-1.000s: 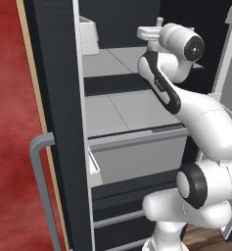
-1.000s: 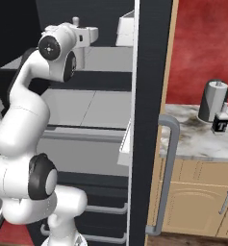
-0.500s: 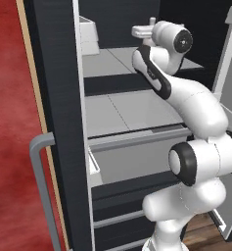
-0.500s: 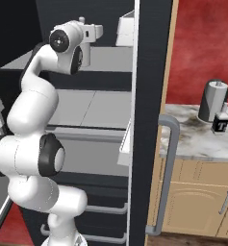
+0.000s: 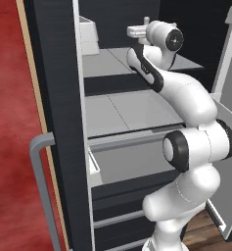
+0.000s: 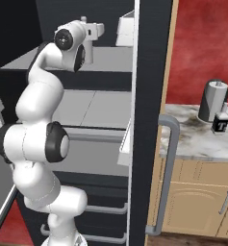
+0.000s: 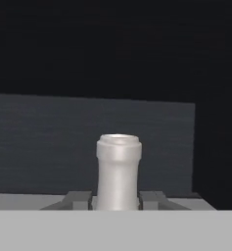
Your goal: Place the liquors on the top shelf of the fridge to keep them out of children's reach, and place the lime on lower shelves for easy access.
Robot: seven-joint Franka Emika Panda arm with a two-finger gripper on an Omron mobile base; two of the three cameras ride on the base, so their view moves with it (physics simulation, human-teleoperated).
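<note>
My gripper [image 7: 116,198] is shut on the white neck of the slim liquor bottle [image 7: 118,166], which stands upright between the two finger tips. The hand [image 5: 137,30] is raised inside the dark fridge [image 5: 54,98], over the top shelf [image 5: 107,61], and it also appears from the other side [image 6: 94,30] above that shelf [image 6: 110,57]. The other liquor, a clear square bottle with a black "T" label [image 6: 220,124], stands on the marble counter outside. The lower shelves [image 5: 122,108] sit beneath the arm. The lime is out of view.
A grey paper-towel roll [image 6: 213,100] stands beside the square bottle. The open fridge door with its grey bar handle [image 6: 166,178] separates the fridge from the tan cabinet [image 6: 197,206]. A white box [image 5: 88,37] sits at the top shelf's edge. A drawer bin [image 5: 132,162] lies below the shelves.
The arm has stretched up and farther into the fridge, carrying the hand and bottle deeper over the top shelf. The gripper has stayed shut.
</note>
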